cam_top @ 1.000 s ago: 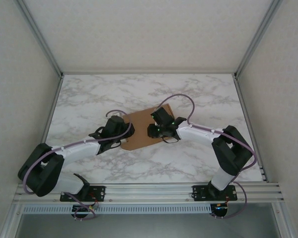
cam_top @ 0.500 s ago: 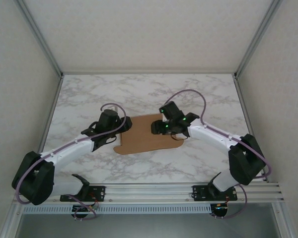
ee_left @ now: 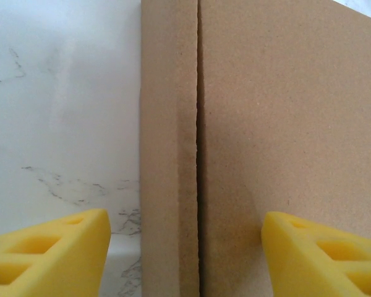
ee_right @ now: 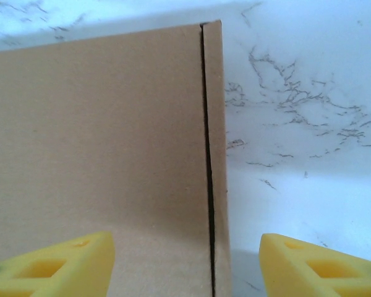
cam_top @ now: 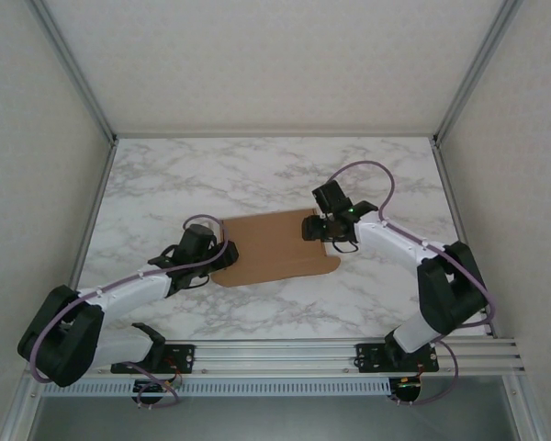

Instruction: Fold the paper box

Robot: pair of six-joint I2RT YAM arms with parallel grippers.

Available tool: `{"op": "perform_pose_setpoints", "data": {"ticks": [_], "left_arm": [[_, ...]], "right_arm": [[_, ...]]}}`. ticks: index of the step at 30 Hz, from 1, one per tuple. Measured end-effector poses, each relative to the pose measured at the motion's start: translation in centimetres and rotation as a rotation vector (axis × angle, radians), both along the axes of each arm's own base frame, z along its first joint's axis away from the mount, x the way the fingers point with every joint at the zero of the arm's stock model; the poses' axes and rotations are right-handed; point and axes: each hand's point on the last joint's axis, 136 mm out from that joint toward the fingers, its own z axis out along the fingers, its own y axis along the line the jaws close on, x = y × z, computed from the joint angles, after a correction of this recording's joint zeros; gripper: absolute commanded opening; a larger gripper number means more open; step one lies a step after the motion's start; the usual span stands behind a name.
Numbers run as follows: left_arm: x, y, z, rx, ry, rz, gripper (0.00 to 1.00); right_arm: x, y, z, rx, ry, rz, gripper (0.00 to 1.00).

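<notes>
The paper box (cam_top: 271, 246) lies flat on the marble desk (cam_top: 165, 175); left jaws and right jaws stand open over its opposite side edges, gripping nothing.

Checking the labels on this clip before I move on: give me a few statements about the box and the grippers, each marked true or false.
1. The box lies flat on the table. True.
2. The left gripper is clamped on the box. False: it is open, at the box's left edge.
3. The right gripper is open. True.
4. Both grippers are at the same edge of the box. False: they are at opposite edges.
</notes>
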Motion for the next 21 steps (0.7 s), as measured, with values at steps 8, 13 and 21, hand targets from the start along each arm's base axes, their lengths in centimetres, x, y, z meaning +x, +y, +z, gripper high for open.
{"op": "perform_pose_setpoints", "data": {"ticks": [8,13,21], "left_arm": [[0.1,-0.1,-0.3,-0.021,-0.007,0.010,0.56],[0.2,-0.2,-0.5,-0.049,-0.021,0.030,0.50],[0.6,-0.4,-0.6,-0.089,-0.023,0.072,0.44]], "right_arm": [[0.3,0.0,-2.7,-0.029,0.050,0.003,0.50],[0.7,0.4,-2.9,-0.013,0.042,-0.002,0.43],[0.7,0.4,-2.8,0.006,0.016,-0.006,0.39]]}}
